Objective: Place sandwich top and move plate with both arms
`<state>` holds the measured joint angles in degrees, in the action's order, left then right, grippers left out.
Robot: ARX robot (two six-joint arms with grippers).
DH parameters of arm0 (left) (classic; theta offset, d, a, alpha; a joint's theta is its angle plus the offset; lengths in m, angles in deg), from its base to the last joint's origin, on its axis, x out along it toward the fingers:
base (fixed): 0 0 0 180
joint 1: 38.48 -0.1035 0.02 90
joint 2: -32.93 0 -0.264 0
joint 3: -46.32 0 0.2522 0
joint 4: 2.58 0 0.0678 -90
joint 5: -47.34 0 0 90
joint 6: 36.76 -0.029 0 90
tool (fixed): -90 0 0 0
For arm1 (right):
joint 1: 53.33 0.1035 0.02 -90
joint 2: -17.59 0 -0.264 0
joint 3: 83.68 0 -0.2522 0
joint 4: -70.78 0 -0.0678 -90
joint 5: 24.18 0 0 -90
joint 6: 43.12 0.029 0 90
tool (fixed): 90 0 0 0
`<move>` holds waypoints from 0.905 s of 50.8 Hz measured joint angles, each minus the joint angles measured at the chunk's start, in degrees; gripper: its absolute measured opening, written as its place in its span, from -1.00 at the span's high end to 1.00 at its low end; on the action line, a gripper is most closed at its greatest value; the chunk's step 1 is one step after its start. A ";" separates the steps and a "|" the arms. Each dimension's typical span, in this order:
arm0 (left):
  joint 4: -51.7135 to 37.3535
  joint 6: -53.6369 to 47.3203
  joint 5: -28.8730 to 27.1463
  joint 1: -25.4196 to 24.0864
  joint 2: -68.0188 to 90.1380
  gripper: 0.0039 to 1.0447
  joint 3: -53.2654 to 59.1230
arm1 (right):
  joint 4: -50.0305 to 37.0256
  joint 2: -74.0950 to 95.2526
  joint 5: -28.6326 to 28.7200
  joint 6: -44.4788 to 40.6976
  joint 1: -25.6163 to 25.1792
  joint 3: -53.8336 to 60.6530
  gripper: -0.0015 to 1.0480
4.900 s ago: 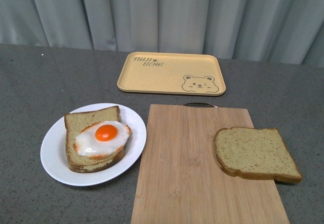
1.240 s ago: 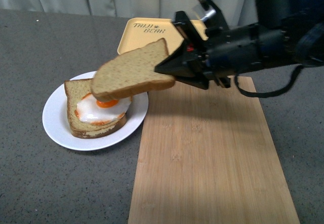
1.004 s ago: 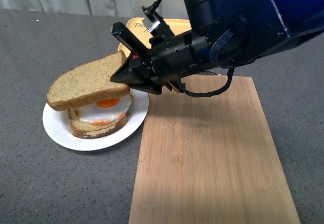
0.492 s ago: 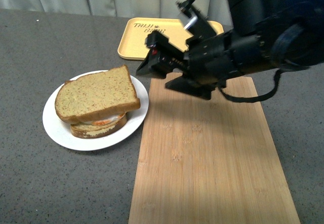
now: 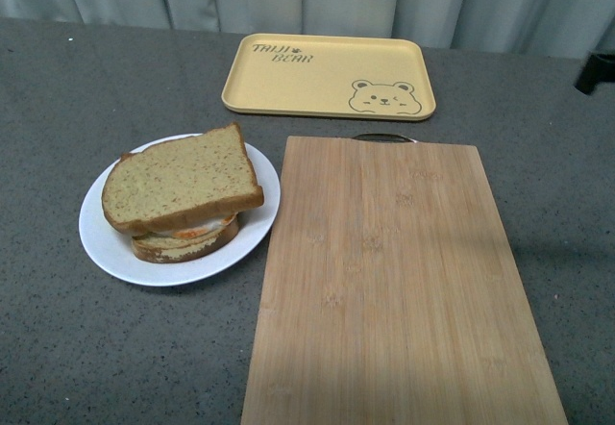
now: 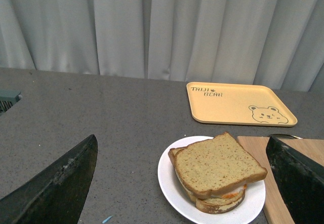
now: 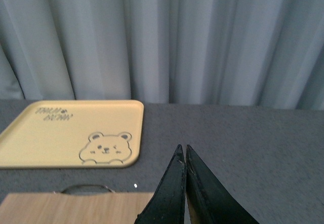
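The sandwich top (image 5: 178, 177) lies flat on the egg sandwich on the white plate (image 5: 106, 252), at the table's left. A strip of egg (image 5: 197, 230) peeks out under it. In the left wrist view the sandwich top (image 6: 217, 163) and the plate (image 6: 169, 183) sit between my left gripper's (image 6: 181, 140) wide-open fingers (image 6: 55, 183), which are clear of both. My right gripper (image 7: 182, 148) is shut and empty, above the grey table beyond the board. Only a black bit of the right arm (image 5: 598, 71) shows at the front view's right edge.
A yellow tray with a bear drawing (image 5: 327, 74) lies at the back, also in the left wrist view (image 6: 238, 102) and the right wrist view (image 7: 55, 133). A wooden cutting board (image 5: 394, 281) lies right of the plate. Grey curtains hang behind.
My right gripper carried the bread slice left over the plate, let it go on the egg, then drew back to the right, almost out of the front view.
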<state>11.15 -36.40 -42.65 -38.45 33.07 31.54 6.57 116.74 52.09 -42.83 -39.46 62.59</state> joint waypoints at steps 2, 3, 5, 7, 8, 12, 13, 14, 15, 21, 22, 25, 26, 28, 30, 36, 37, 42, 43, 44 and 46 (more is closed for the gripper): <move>0.00 0.00 0.00 0.00 0.00 -0.88 0.00 | 0.28 -1.53 0.57 -0.07 -0.59 1.42 0.98; 0.00 0.00 0.00 0.00 0.00 -0.88 0.00 | 0.50 -2.62 0.98 -0.09 -0.96 2.27 0.98; 0.00 0.00 -0.02 0.00 0.00 -0.88 0.00 | 0.98 -4.94 1.79 -0.11 -1.68 3.93 0.98; 0.00 0.00 0.00 0.00 0.00 -0.88 0.00 | 1.42 -6.69 2.36 -0.11 -2.16 5.07 0.98; 0.00 0.00 -0.02 0.00 0.00 -0.88 0.00 | 1.75 -7.80 2.80 -0.11 -2.47 5.77 0.98; 0.00 0.00 0.00 0.00 0.00 -0.88 0.00 | 3.37 -12.04 4.20 -0.13 -3.78 8.46 0.98; 0.00 0.00 0.00 0.00 0.00 -0.88 0.00 | 3.87 -13.05 4.42 -0.13 -4.13 9.09 0.98; 0.00 0.00 0.00 0.00 0.00 -0.88 0.00 | 4.37 -14.08 4.63 -0.13 -4.48 9.68 0.98; 0.00 0.00 0.00 0.00 0.00 -0.88 0.00 | 4.63 -14.60 4.70 -0.13 -4.66 10.01 0.98; 0.00 0.00 0.00 0.00 0.00 -0.88 0.00 | 7.82 -20.48 6.16 -0.11 -6.27 12.83 0.98; 0.00 0.00 0.00 0.00 0.00 -0.88 0.00 | 8.17 -21.09 6.32 -0.13 -6.38 13.07 0.98; 0.00 0.00 0.00 0.00 0.00 -0.88 0.00 | 10.21 -24.30 7.06 -0.11 -7.04 14.25 0.98; 0.00 0.00 0.00 0.00 0.00 -0.88 0.00 | 10.58 -24.90 7.19 -0.13 -7.15 14.45 0.98; 0.00 0.00 0.00 0.00 0.00 -0.88 0.00 | 12.63 -27.41 7.65 -0.11 -7.54 14.97 0.98; 0.00 0.00 0.00 0.00 0.00 -0.88 0.00 | 15.85 -29.90 7.96 -0.13 -7.85 14.99 0.98; 0.00 0.00 0.00 0.00 0.00 -0.88 0.00 | 22.64 -38.49 8.92 -0.13 -8.85 15.72 0.98; 0.00 0.00 0.00 0.00 0.00 -0.88 0.00 | 23.04 -39.08 8.98 -0.11 -8.96 15.82 0.98; 0.00 0.00 0.00 0.00 0.00 -0.88 0.00 | 26.45 -43.74 13.16 -0.13 -12.15 16.96 0.98; 0.00 0.00 0.00 0.00 0.00 -0.88 0.00 | 27.23 -44.70 13.33 -0.13 -12.66 17.20 0.98; 0.00 0.00 0.00 0.00 0.00 -0.88 0.00 | 27.98 -45.57 13.38 -0.13 -13.00 17.44 0.98; 0.00 0.00 -0.02 0.00 0.00 -0.88 0.00 | 29.86 -47.89 13.35 -0.11 -13.62 17.94 0.98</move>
<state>11.15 -36.40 -42.67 -38.45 33.07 31.54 36.42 68.85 65.44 -42.94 -53.08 80.54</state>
